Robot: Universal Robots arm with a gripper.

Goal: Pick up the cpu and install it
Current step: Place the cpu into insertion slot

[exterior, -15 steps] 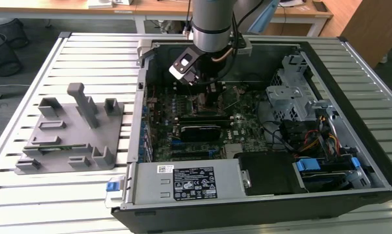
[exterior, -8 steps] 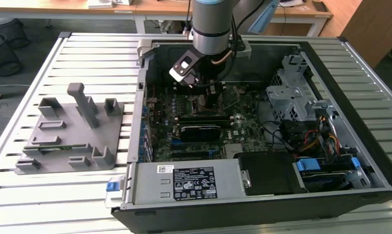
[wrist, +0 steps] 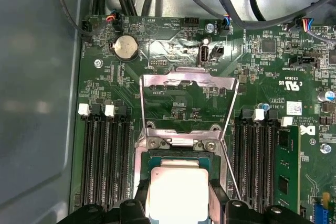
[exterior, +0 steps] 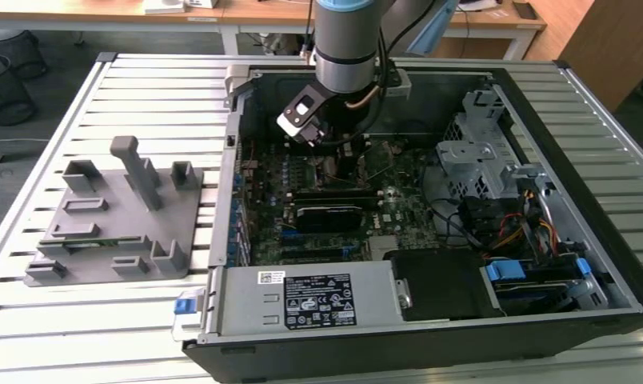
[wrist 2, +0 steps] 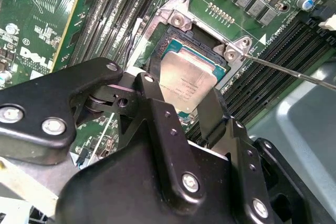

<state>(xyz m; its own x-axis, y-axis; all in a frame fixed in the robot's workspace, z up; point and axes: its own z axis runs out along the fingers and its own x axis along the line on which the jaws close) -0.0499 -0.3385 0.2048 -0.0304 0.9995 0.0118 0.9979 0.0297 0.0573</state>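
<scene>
Cpu [wrist: 176,187] lies within the open socket [wrist: 157,142]. Its near edge is hidden under the pincer [wrist: 177,205], which is wide open on its two sides. Hinged socket plate [wrist: 186,85] stands raised, with the thin lever wire [wrist: 231,177] just beside it. In the exterior view the arm [exterior: 349,48] blocks the socket.
</scene>
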